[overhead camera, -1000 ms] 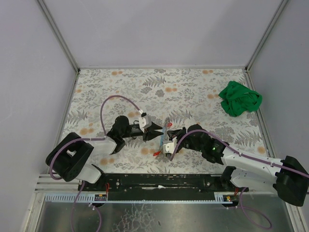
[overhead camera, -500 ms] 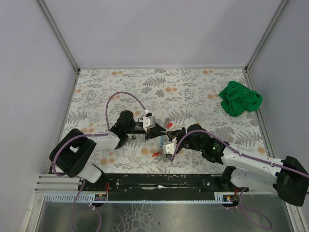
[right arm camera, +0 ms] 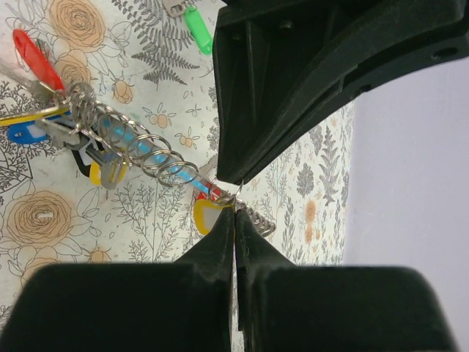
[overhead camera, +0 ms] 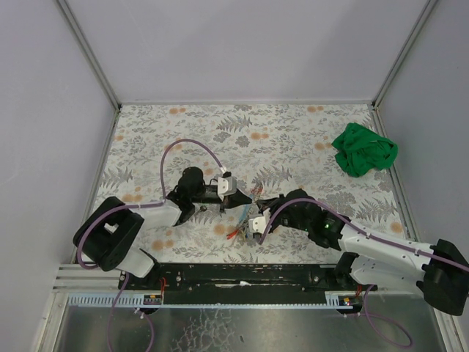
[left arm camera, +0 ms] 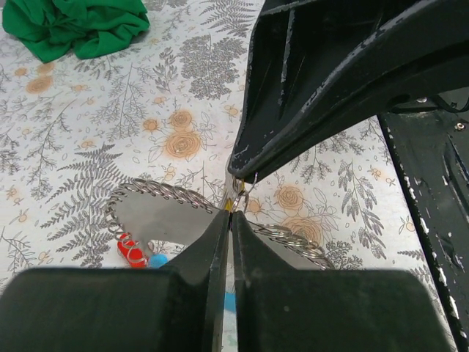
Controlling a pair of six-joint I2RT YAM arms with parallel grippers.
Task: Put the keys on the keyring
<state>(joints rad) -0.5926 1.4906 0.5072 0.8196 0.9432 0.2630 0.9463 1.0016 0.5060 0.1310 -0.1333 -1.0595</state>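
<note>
**Both sets of fingers shut right at the key bunch**

Top view: two arms, the left arm (overhead camera: 179, 196) and the right arm (overhead camera: 315, 224), meet nose to nose on the floral counter (overhead camera: 161, 132). There's one crumpled green cloth (overhead camera: 364, 150) off to the right.

Left wrist: the left fingers (left arm camera: 205, 257) are closed, with their tips at a thin wire ring (left arm camera: 242, 185) beside the coiled metal keyring (left arm camera: 168, 192).

Right wrist: the right fingers (right arm camera: 212, 257) are closed too. A yellow key (right arm camera: 207, 217) sits at their tips, and one green key (right arm camera: 196, 29) lies apart.

the left gripper (overhead camera: 242, 207) and the right gripper (overhead camera: 254, 220) are meeting tip to tip near the front middle of the table (overhead camera: 293, 125), with a small ring (left arm camera: 244, 183) between the tips. keys (right arm camera: 95, 158) are lying bunched along a coil (right arm camera: 139, 150) beside them, and a loose key (right arm camera: 196, 31) is lying beyond. a cloth (overhead camera: 364, 150) is sitting far right, well apart.
</note>
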